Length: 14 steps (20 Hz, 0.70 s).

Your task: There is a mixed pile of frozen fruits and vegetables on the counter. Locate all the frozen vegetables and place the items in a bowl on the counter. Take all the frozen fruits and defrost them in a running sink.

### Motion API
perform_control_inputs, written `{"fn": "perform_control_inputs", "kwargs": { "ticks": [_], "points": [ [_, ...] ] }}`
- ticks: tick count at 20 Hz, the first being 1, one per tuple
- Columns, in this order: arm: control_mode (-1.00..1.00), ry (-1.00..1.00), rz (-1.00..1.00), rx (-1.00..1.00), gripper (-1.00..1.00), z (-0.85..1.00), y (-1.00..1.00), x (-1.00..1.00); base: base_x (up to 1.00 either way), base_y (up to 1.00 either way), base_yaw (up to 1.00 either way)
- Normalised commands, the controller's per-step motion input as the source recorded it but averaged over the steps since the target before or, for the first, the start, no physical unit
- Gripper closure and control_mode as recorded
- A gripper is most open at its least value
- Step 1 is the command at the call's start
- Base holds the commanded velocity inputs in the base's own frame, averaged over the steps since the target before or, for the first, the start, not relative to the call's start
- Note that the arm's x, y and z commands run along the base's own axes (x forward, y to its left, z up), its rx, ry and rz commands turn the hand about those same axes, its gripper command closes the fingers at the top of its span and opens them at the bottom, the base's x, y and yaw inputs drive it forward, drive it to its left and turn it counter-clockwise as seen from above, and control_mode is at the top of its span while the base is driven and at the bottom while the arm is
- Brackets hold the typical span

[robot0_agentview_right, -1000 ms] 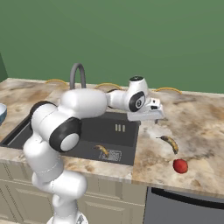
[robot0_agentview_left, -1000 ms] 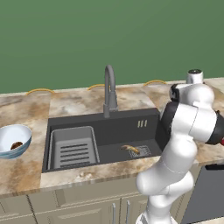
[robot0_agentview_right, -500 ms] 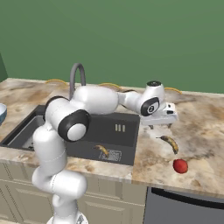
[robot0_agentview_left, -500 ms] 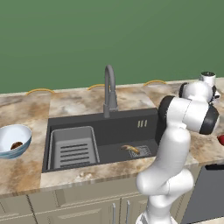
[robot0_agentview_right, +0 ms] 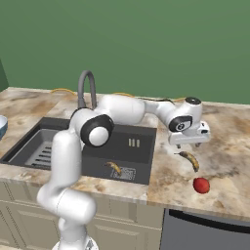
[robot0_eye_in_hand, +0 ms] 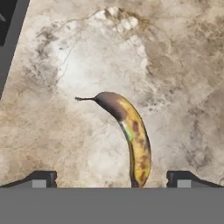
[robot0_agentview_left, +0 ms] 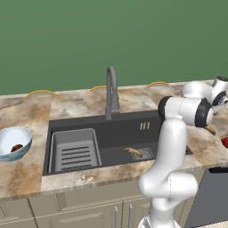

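Claw [robot0_agentview_right: 189,144] had travelled farther right than a second before, from beside the sink [robot0_agentview_right: 73,146] edge out over the worktop [robot0_agentview_right: 219,161], and it hung above a banana [robot0_agentview_right: 189,159] with its jaws spread wide and nothing between them. In the hand view that banana [robot0_eye_in_hand: 129,138] lay on bare stone between the two finger tips [robot0_eye_in_hand: 40,179], stem pointing away from the claw. The red piece [robot0_agentview_right: 201,185] sat on the worktop just past the banana, apart from it, unmoved. A second banana [robot0_agentview_left: 133,152] rested in the sink basin near the drain, where it had been earlier. The bowl [robot0_agentview_left: 14,141] stood on the worktop left of the sink with the brown lump [robot0_agentview_left: 17,147] inside.
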Motion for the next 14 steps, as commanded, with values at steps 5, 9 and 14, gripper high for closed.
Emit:
{"fn": "perform_control_inputs", "kwargs": {
  "ticks": [5, 9, 14],
  "points": [
    [-1.00, -0.01, 0.10, 0.01, -1.00, -0.52, -0.03, 0.27, 0.00, 0.00, 0.00],
    [-1.00, -0.01, 0.09, -0.02, -1.00, -0.57, -0.03, 0.28, 0.00, 0.00, 0.00],
    [-1.00, -0.02, 0.06, -0.02, -1.00, -0.45, -0.02, 0.26, 0.00, 0.00, 0.00]
  ]
}}
